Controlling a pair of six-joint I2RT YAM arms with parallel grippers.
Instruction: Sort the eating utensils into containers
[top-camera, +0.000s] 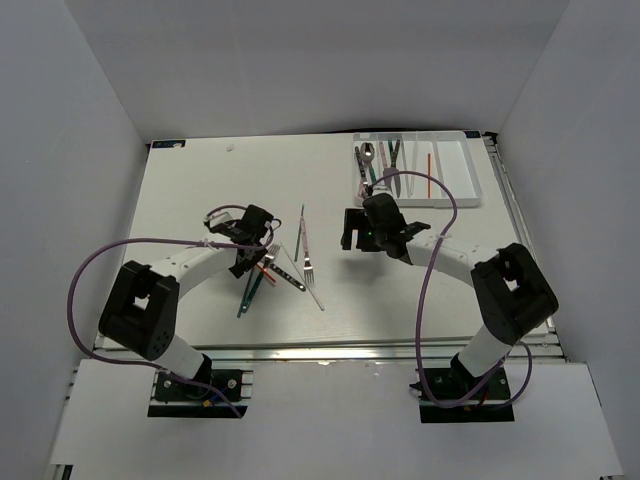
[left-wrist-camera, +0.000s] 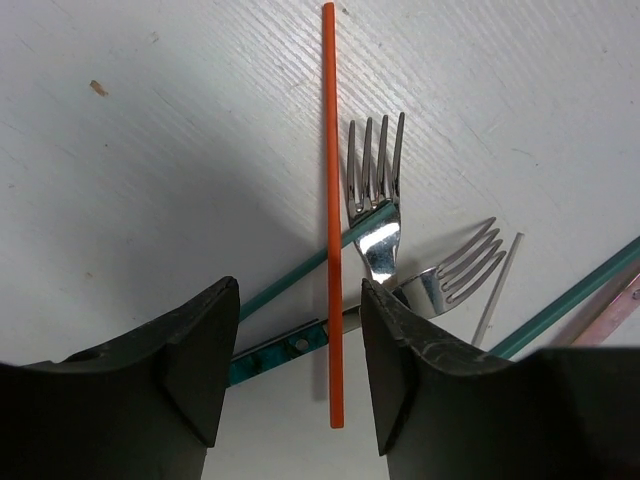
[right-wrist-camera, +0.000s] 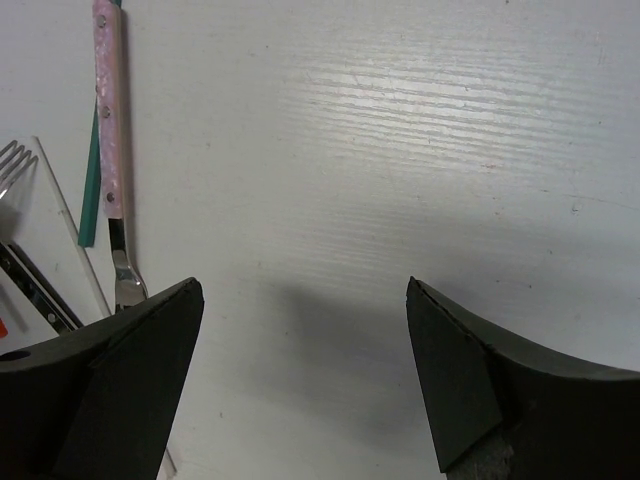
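Note:
A loose pile of eating utensils (top-camera: 272, 272) lies at the table's middle left. My left gripper (left-wrist-camera: 298, 370) hangs open right over it. An orange chopstick (left-wrist-camera: 330, 200) runs between its fingers (left-wrist-camera: 205, 360), nearer the right one, touching neither. Under the chopstick lie a thin teal chopstick (left-wrist-camera: 290, 280), a teal handle (left-wrist-camera: 270, 355) and two forks (left-wrist-camera: 375, 190). My right gripper (right-wrist-camera: 305, 370) stands wide open over bare table, with nothing between its fingers. To its left lies a pink-handled utensil (right-wrist-camera: 108, 120). The white tray of containers (top-camera: 465, 170) at the back right holds several utensils (top-camera: 380, 165) and an orange chopstick (top-camera: 429, 172).
A pale chopstick (left-wrist-camera: 497, 290), another teal one (left-wrist-camera: 570, 300) and a pink handle (left-wrist-camera: 615, 310) lie to the right of the left gripper. White walls close in the table on three sides. Purple cables loop from both arms.

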